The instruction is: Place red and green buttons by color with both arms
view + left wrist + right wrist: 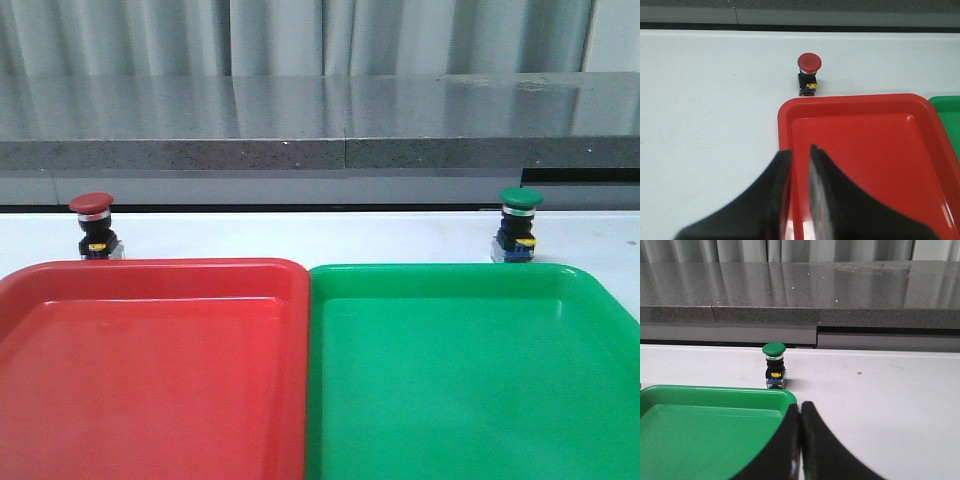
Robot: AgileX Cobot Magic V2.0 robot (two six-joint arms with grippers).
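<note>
The red button [92,225] stands upright on the white table just behind the red tray's [150,268] far left corner. The green button [519,222] stands upright behind the green tray's [450,272] far edge, towards the right. Neither arm shows in the front view. In the left wrist view my left gripper [800,148] is empty, its fingers nearly together with a narrow gap, above the red tray's rim [850,98], well short of the red button [809,75]. In the right wrist view my right gripper [800,405] is shut and empty, by the green tray's corner [715,389], short of the green button [774,365].
The two trays lie side by side, touching, at the front of the table. A grey stone ledge [320,130] runs along the back behind the buttons, with curtains above. White table [705,115] lies left of the red tray and right of the green one [890,405].
</note>
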